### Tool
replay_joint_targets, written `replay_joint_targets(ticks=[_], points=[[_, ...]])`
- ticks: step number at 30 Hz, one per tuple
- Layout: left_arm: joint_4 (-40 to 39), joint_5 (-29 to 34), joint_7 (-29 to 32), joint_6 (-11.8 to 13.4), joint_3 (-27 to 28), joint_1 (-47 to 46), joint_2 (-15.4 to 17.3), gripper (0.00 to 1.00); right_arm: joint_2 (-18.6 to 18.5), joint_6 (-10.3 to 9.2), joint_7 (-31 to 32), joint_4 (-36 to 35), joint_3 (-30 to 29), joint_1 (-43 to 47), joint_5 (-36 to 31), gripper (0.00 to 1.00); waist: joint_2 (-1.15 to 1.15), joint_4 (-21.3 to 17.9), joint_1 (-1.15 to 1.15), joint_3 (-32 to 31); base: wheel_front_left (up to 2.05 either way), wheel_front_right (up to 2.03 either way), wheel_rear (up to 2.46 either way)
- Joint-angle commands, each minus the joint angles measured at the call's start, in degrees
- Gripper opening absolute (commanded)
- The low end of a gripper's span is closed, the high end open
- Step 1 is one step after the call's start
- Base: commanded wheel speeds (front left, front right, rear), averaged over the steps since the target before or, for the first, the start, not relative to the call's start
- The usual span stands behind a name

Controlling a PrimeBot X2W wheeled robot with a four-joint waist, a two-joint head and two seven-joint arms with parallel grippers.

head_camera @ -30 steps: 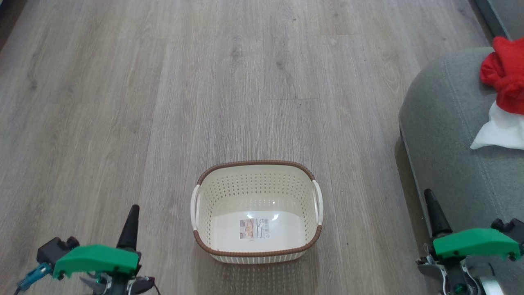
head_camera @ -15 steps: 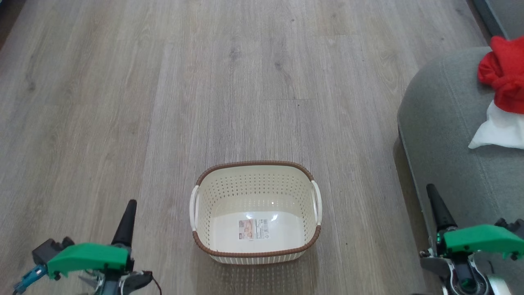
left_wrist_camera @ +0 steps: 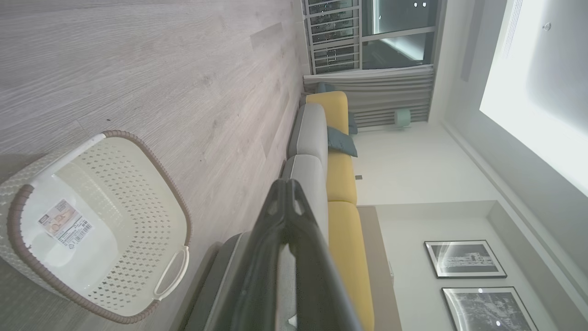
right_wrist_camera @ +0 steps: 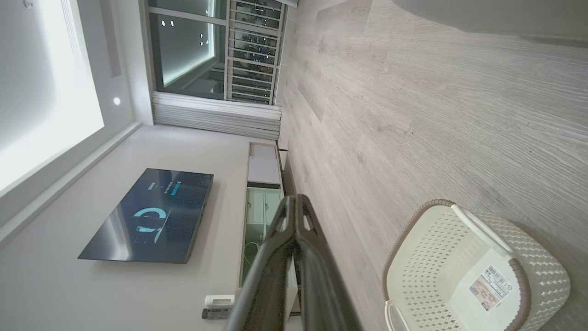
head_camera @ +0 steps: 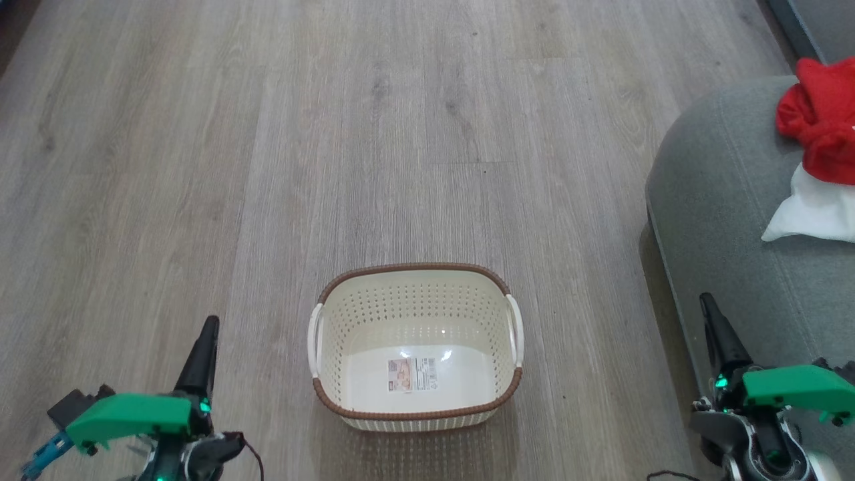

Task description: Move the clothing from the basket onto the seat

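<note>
**Clothing (head_camera: 820, 127) on the seat (head_camera: 728, 200), both pairs of fingers pressed together**

The left fingers (head_camera: 202, 357) are pressed together, tip against tip, pinching nothing. The left wrist view shows the two dark tips meeting in a point. They hang above the wooden floor (head_camera: 334, 133). The right fingers (head_camera: 718, 334) are likewise closed on each other and hold nothing, as the right wrist view shows.

Between the two pairs of fingers, a little ahead of them, the basket (head_camera: 414, 307) stands upright on the floor and touches neither pair. Its brown rim runs all round, and a white handle sits on each short side. Its pale inner bottom lies open to view, with a small label (head_camera: 414, 374) in the middle.

Just beside the right fingers, on their left, the rounded grey-green edge of the seat begins and stretches on past their tips. Well beyond those tips and further right, the clothing lies on the seat's top. It is a crumpled red heap with a white cloth piece (head_camera: 811, 214) touching its nearer edge, both cut off by the side of the head view. The clothing is well apart from the basket and from both pairs of fingers.

Past the left fingertips, the left wrist view takes in yellow cushions (left_wrist_camera: 340, 184) and framed pictures (left_wrist_camera: 464, 259) on a wall. Past the right fingertips, the right wrist view takes in a dark screen (right_wrist_camera: 147, 216) on a wall.
</note>
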Motion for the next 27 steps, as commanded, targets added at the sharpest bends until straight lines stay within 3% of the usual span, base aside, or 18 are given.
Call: replay_joint_targets(ticks=[1, 10, 27], points=[[-2.4, -1.4, 0.4, -0.5, 2.0, -3.1, 0.6, 0.0, -0.2, -0.01, 0.6, -2.3, 0.8, -3.0, 1.6, 0.0, 0.0, 0.0, 0.0, 0.0, 0.0, 0.0, 0.0], [-3.2, -7.0, 1.9, -0.8, 2.7, -3.3, 0.7, 0.0, -0.2, -0.01, 2.1, -2.8, 0.5, -3.2, 7.9, 0.0, 0.0, -0.2, 0.0, -0.1, 0.0, 0.0, 0.0], [-3.2, -7.2, 2.0, -0.8, 2.7, -3.3, 0.7, 0.0, -0.2, -0.01, 2.2, -2.8, 0.5, -3.2, 8.1, 0.0, 0.0, -0.2, 0.0, -0.1, 0.0, 0.0, 0.0]])
